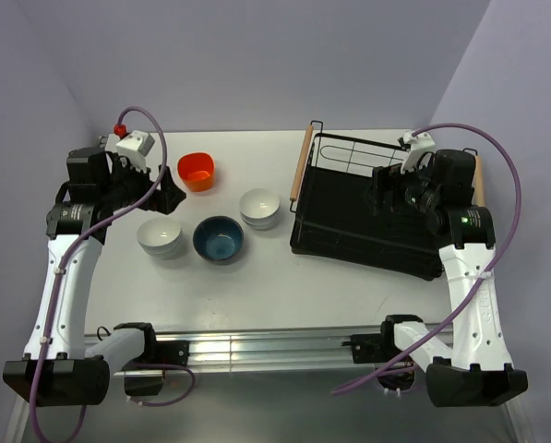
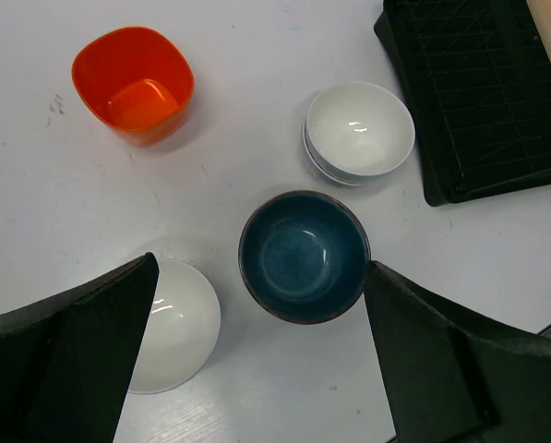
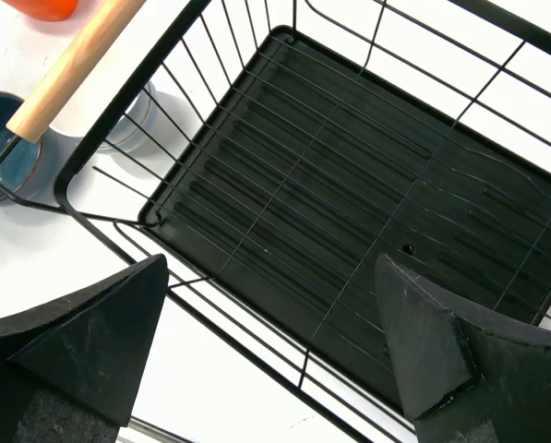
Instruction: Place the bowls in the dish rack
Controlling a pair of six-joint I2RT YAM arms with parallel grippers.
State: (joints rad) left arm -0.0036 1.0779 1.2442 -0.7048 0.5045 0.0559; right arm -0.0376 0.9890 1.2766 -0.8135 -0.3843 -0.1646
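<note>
Your left gripper [image 2: 261, 269] hangs above the bowls with its fingers spread wide and nothing between them. In the left wrist view one finger [image 2: 67, 355] overlaps the left white bowl [image 1: 160, 236] and the other frames the right side of the dark blue bowl [image 1: 219, 238]. Your right gripper [image 3: 270, 263] is also spread wide and holds nothing. It hovers over the dish rack [image 1: 349, 226], looking down through the wires at the ribbed black tray. All the bowls you can see stand on the white table [image 1: 257, 277], left of the rack. The orange bowl [image 1: 197, 170] is farthest back. The right white bowl [image 1: 259, 207] is near the rack's left wooden handle [image 1: 301, 164] but apart from it. The blue bowl with its teal inside stands nearer you, with the left white bowl just beside it on its left. A second rim shows under the right white bowl, so it sits nested in another. The left one looks layered too, though you cannot tell for sure.
</note>
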